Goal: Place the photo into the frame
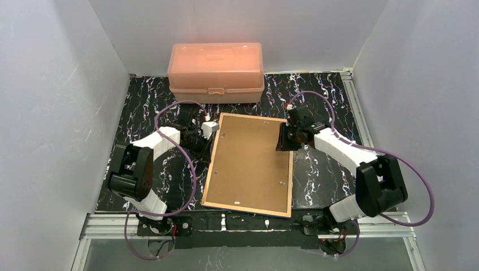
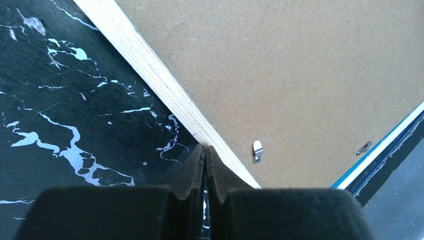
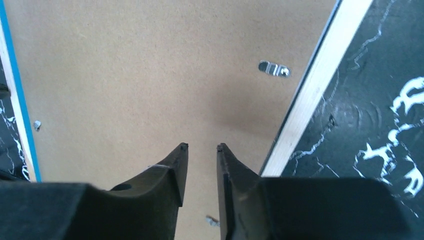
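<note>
Marbled table (image 1: 141,99), frame (image 1: 248,164) face-down, front hidden

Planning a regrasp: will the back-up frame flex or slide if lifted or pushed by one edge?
Probably stiff: the frame has a wooden rim around flat fibreboard backing. Likely light, since it looks thin. Lying flat on the table, an edge push should slide or pivot it, not tip it.

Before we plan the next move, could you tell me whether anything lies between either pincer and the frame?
Nothing visible does. The left pincer sits shut at the wooden left edge of the frame, and the right pincer hangs slightly open directly over its fibreboard backing.
</note>
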Tool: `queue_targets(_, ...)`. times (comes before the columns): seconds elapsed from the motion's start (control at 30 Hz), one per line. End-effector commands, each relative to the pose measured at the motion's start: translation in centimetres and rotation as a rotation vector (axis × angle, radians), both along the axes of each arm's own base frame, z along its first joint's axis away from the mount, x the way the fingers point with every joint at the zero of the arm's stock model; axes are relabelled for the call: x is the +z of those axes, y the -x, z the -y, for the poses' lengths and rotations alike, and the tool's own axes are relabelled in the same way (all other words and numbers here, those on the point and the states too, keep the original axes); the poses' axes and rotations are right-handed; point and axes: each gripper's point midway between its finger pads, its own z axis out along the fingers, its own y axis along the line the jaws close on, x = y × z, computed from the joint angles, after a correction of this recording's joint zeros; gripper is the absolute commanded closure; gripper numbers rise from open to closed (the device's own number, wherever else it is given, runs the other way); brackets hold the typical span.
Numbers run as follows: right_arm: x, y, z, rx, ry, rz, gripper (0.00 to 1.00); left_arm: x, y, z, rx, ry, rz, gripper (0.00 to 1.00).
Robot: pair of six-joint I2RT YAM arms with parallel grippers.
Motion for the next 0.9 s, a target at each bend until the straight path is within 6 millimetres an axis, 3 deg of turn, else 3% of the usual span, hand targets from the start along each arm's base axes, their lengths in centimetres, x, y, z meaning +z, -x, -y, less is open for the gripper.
queue_targets(0.0,-1.0,-1.5,-0.9,-0.010,-0.020,0.042,0.68,-0.5,2.2,-0.9,-0.018,-0.067,-0.076,1.00)
queue_targets(0.27,-4.6,0.1,0.6,-0.018,0.052,-0.022,0.75,2.6,1.1,0.0,-0.012,-0.018,-0.030,1.00)
queue_targets(0.53,-6.6,1.3,2.0,-0.022,0.124,-0.081,0.77,5.6,0.2,1.0,-0.027,0.041,0.019,1.00)
queue_targets(0.7,-6.6,1.4,2.6,-0.037,0.162,-0.090,0.79,6.0,-0.7,2.1,-0.047,0.088,0.040,0.83)
queue_targets(0.87,-7.3,2.0,3.3,-0.045,0.196,-0.118,0.80,5.2,-2.4,4.5,-0.114,0.076,0.075,0.82)
